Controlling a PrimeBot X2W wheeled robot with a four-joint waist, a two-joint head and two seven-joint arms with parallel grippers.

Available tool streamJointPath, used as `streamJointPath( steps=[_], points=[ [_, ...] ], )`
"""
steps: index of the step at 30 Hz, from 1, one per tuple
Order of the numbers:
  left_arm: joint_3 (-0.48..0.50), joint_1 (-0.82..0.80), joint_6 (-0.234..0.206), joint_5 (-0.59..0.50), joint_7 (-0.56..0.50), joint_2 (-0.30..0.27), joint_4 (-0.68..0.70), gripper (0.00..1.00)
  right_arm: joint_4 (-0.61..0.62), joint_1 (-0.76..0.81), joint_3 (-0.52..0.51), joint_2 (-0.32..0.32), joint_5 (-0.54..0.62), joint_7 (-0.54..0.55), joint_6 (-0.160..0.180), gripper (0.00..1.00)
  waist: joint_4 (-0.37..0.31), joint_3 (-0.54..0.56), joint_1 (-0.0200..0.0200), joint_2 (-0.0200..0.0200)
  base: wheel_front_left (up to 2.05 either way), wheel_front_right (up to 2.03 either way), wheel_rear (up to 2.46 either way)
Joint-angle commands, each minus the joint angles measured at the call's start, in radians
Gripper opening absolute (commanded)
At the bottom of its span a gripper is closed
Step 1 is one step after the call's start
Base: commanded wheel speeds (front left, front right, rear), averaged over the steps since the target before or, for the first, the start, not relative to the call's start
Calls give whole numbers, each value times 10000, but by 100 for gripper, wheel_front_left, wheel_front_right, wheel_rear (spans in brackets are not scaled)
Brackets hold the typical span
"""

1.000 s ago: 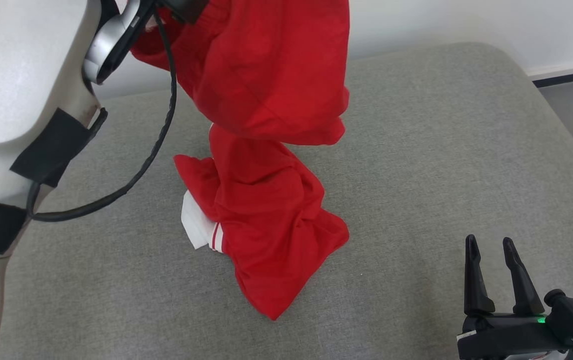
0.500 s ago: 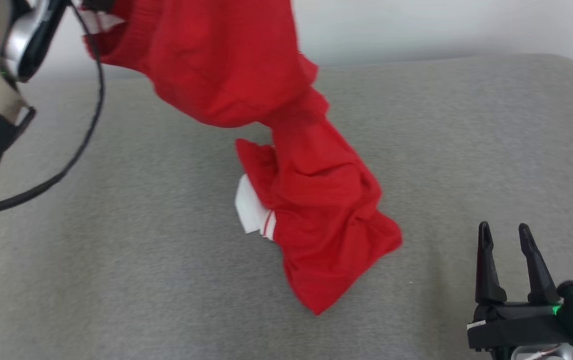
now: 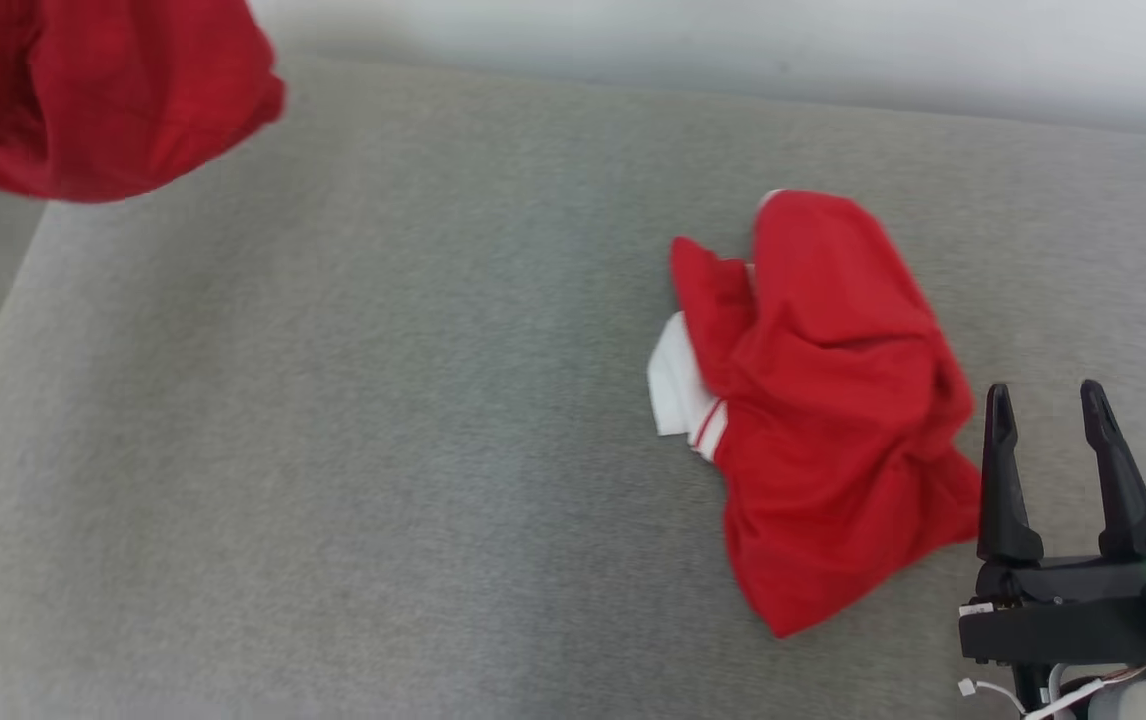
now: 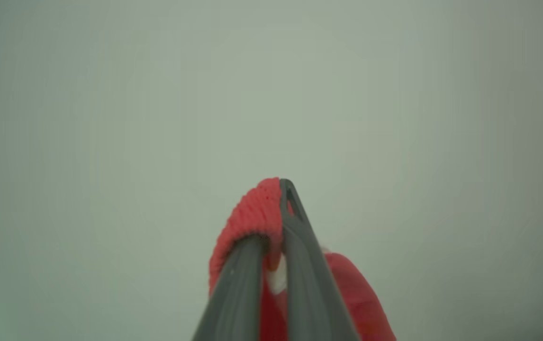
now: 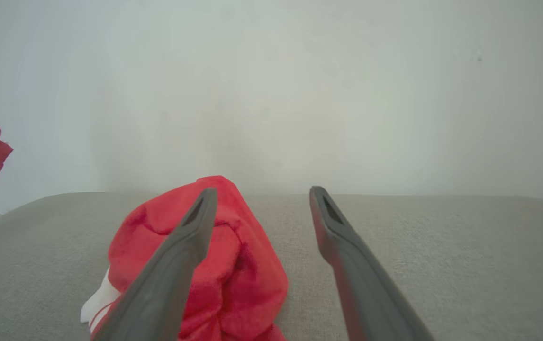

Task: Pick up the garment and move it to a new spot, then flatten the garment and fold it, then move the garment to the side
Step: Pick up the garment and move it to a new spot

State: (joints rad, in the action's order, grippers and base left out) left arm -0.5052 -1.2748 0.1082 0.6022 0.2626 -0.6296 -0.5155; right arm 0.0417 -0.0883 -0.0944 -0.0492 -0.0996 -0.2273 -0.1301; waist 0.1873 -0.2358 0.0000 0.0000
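left gripper (image 4: 276, 203) jaws were clenched on the ribbed hem of the red garment (image 3: 103, 100), which hung at upper left. right gripper (image 3: 1045, 390) jaws stood wide and empty, just beside a second red heap (image 3: 823, 400) on the grey cushion (image 3: 333, 450). looked light and floppy imo, so grab hems or corners.

The table (image 3: 333, 450) is padded and covered in plain grey woven cloth, its left edge soft and rounded. A red garment (image 3: 823, 400) lies on it, toward the right side, bunched into a crumpled heap rather than spread flat. A white cuff (image 3: 675, 385) with thin red stripes pokes out of the heap's left side and rests on the grey cover.
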Motion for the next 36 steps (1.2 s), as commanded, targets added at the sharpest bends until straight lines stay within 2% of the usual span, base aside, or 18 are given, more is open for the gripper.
streamJointPath(
  steps=[1, 9, 14, 19, 30, 36],
  points=[
    [262, 318, -34, -138, 29, -80, 15, 0, 180, -82, 83, -21, 167, 127, -13, 100, 1033, -552, 0, 0, 0, 0, 0],
    [1438, 1312, 32, -467, 31, -329, -229, 0, 795, -133, 156, -24, 475, 653, -13, 100, 1854, -738, 0, 0, 0, 0, 0],
    [1788, 1530, 113, -667, 32, -437, -369, 0, 1064, -149, 232, -24, 576, 832, -13, 100, 1891, -858, 0, 0, 0, 0, 0],
    [2043, 1472, 184, -895, 32, -532, -581, 0, 1381, -165, 320, -24, 754, 1027, -13, 100, 1649, -1054, 0, 0, 0, 0, 0],
    [1213, 433, 214, -825, 33, -769, -1264, 0, 2243, -16, 277, -21, 1128, 1545, -13, 100, 919, -1832, 0, 0, 0, 0, 0],
    [945, 532, 212, -309, 33, -387, -1699, 0, 2815, -18, 242, -21, 1356, 1811, -13, 100, 691, -2352, 0, 0, 0, 0, 0]
  ],
)
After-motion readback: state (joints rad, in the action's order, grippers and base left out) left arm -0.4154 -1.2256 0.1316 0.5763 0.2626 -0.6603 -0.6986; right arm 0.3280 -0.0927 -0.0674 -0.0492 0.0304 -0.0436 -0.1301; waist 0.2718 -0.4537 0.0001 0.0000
